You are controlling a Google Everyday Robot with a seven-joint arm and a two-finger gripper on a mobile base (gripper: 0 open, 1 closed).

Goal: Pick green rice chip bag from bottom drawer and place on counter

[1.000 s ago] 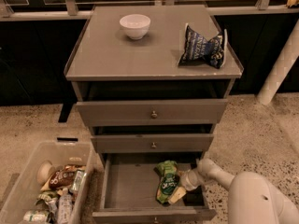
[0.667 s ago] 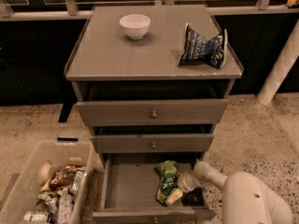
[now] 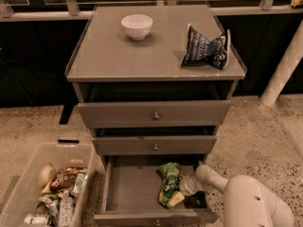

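The green rice chip bag [image 3: 168,183] lies inside the open bottom drawer [image 3: 128,188], right of its middle. My gripper [image 3: 182,190] reaches into the drawer from the right on a white arm and sits against the bag's right side. The counter [image 3: 113,56] is the grey top of the cabinet above.
A white bowl [image 3: 137,26] and a dark blue-and-white snack bag [image 3: 204,48] stand on the counter. The two upper drawers [image 3: 154,113] are slightly pulled out over the bottom one. A clear bin [image 3: 28,188] of snacks sits on the floor at the left. A white pillar [image 3: 281,70] stands at the right.
The arm has pushed a little further left and down into the drawer, bringing the gripper closer against the green bag. The bag has barely moved.
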